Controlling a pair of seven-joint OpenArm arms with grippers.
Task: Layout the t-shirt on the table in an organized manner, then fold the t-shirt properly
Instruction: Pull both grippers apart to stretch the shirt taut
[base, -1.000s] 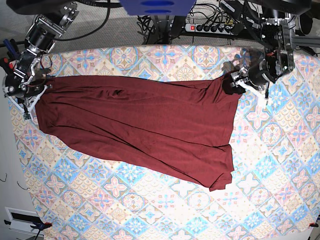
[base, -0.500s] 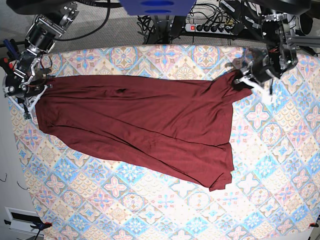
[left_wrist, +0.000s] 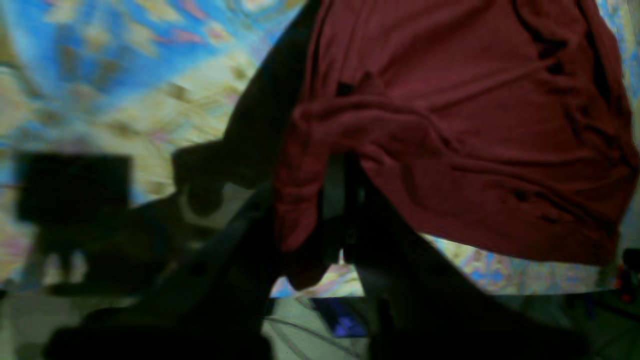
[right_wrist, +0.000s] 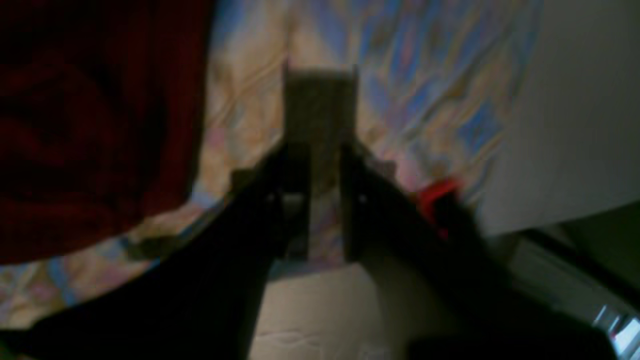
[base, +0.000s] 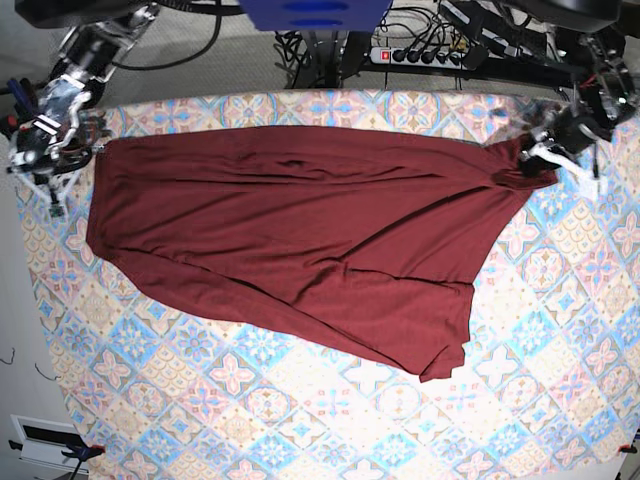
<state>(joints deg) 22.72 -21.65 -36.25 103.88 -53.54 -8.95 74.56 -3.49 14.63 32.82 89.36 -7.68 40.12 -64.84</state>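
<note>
The dark maroon t-shirt (base: 300, 230) lies spread across the patterned table (base: 560, 330). Its far edge is pulled nearly straight from left to right. At the far right, my left gripper (base: 540, 152) is shut on the shirt's right corner. The left wrist view shows bunched maroon cloth (left_wrist: 450, 125) pinched in that gripper (left_wrist: 336, 210) above the table (left_wrist: 125, 75). My right gripper (base: 62, 160) hovers at the table's far left edge, beside the shirt's left corner. In the right wrist view that gripper (right_wrist: 325, 210) shows a narrow gap with only table (right_wrist: 400, 75) behind it. The shirt (right_wrist: 90, 125) lies off to its left.
A power strip (base: 420, 52) and cables run behind the table's far edge. A red clamp (right_wrist: 435, 192) sits on the table edge close to the right gripper. Floor shows beyond the left and near edges.
The left gripper closed on the shirt's right corner and drew it right and back, stretching the far edge straight. The right arm shifted slightly toward the back.
</note>
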